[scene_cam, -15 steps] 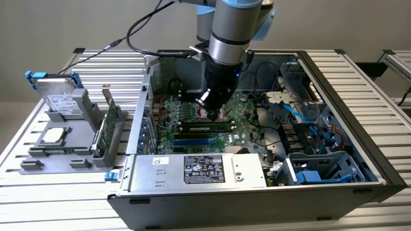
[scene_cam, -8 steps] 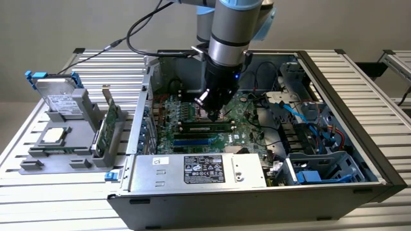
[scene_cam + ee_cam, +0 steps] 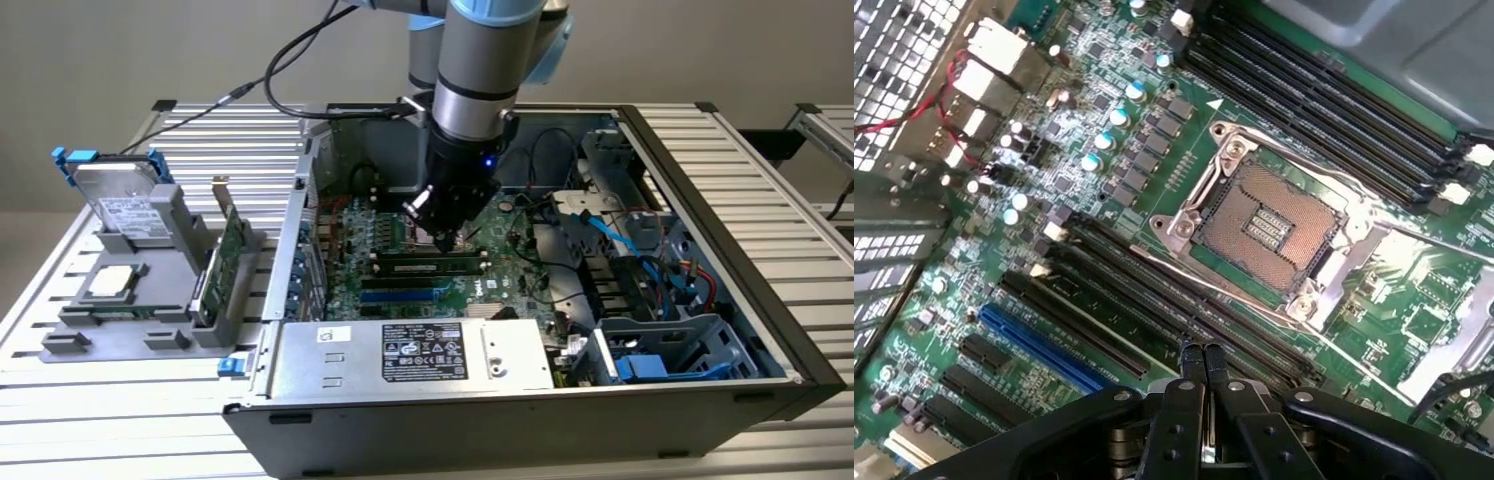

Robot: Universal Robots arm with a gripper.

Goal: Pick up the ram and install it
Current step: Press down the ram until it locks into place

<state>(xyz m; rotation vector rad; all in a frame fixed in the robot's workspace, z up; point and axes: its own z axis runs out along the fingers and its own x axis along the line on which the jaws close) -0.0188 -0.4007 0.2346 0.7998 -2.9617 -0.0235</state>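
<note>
My gripper [image 3: 443, 238] reaches down into the open computer case [image 3: 747, 250], over the green motherboard [image 3: 400, 225]. The ram [image 3: 427, 266], a long thin green stick with dark chips, stands on edge in a memory slot just below the fingertips; whether they touch it I cannot tell. In the wrist view the gripper [image 3: 1203, 355] is shut with nothing between its fingers. Its tips sit over the row of black memory slots [image 3: 1154, 290] beside the bare CPU socket [image 3: 1269, 225].
A silver power supply [image 3: 414, 350] fills the case's near side, with blue cables and a drive cage [image 3: 654, 300] on the exterior view's right. On the left, a grey fixture [image 3: 120, 300] holds a hard drive with blue rails [image 3: 127, 205] and a green expansion card [image 3: 230, 250].
</note>
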